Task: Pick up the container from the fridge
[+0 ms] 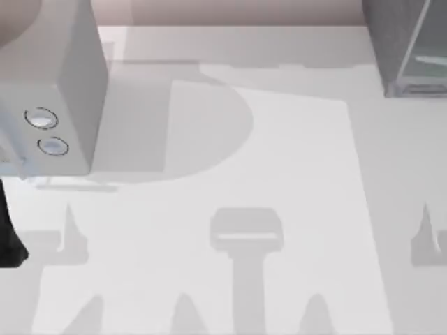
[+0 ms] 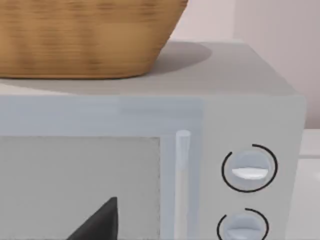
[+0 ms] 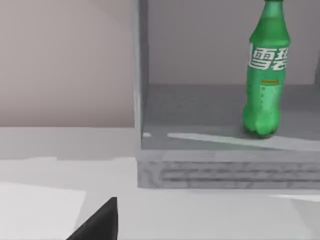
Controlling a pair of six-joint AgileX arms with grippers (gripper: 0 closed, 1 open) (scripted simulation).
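The container (image 3: 265,85) is a bright green bottle with white lettering, standing upright on the grey floor inside the fridge (image 3: 141,75). From above, the fridge (image 1: 398,42) is a dark grey box with a pale glass panel at the table's far right corner. A black part of my right gripper (image 3: 100,225) shows low in the right wrist view, well short of the fridge and apart from the bottle. My left gripper (image 2: 100,225) faces the front of the light grey box, and part of the left arm (image 1: 10,237) shows black at the table's left edge.
A light grey box with two round dials (image 1: 63,105) stands at the table's far left. A wicker basket (image 2: 85,35) sits on top of it. The white table (image 1: 279,174) stretches between that box and the fridge.
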